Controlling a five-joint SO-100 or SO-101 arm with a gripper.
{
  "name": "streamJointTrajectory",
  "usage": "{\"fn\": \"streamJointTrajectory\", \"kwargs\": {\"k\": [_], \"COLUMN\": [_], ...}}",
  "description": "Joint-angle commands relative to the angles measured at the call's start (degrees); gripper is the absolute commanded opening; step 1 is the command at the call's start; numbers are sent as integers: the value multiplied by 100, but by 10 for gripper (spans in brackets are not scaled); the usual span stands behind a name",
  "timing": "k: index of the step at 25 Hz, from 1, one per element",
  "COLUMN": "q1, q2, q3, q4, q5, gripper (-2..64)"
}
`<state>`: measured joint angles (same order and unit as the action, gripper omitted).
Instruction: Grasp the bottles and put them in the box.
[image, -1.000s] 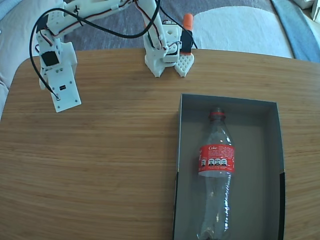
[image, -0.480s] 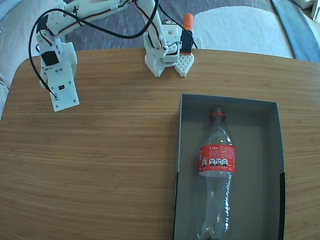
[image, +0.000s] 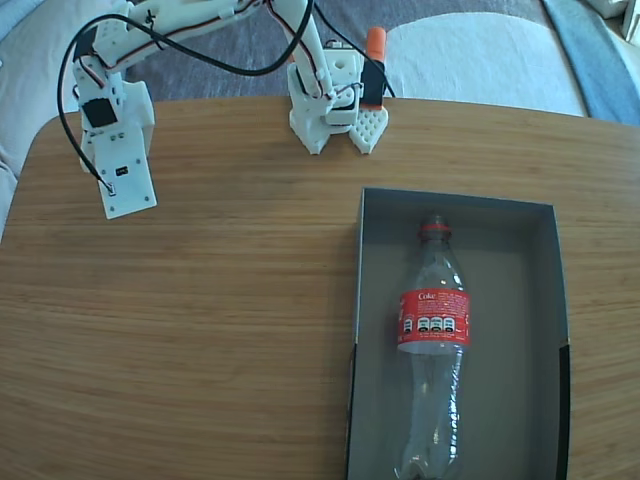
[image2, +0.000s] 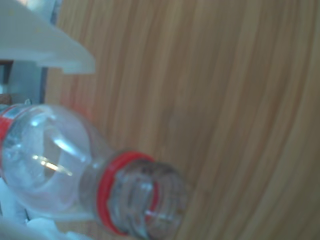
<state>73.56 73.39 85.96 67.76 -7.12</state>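
One clear bottle (image: 433, 330) with a red label lies lengthwise in the grey box (image: 515, 330) at the right of the fixed view, its neck pointing to the far wall. A second clear bottle (image2: 50, 165) fills the lower left of the wrist view, its red neck ring and capless mouth toward the wooden table. My gripper (image2: 60, 145) is shut on it, with a white finger (image2: 45, 47) above and white parts below. In the fixed view the white wrist block (image: 118, 165) hangs over the table's far left and hides both gripper and held bottle.
The arm's white base (image: 335, 105) stands at the table's far edge, with an orange-topped part beside it. A black cable (image: 75, 100) loops around the arm. Bare wooden table (image: 200, 320) lies between the wrist and the box.
In the fixed view the wrist block has drifted slightly up and to the left. The bottle in the box has not moved.
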Motion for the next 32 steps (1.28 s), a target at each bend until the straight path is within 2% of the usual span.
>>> {"fn": "streamJointTrajectory", "kwargs": {"k": [1, 6, 14, 29, 32], "q1": [-35, -44, -35, -44, -44], "q2": [-26, -97, -97, -97, -97], "q3": [-158, -220, 193, 527, 466], "q4": [-18, -35, -387, -483, -483], "q5": [26, 26, -9, 0, 0], "gripper": [421, 421, 421, 416, 328]}}
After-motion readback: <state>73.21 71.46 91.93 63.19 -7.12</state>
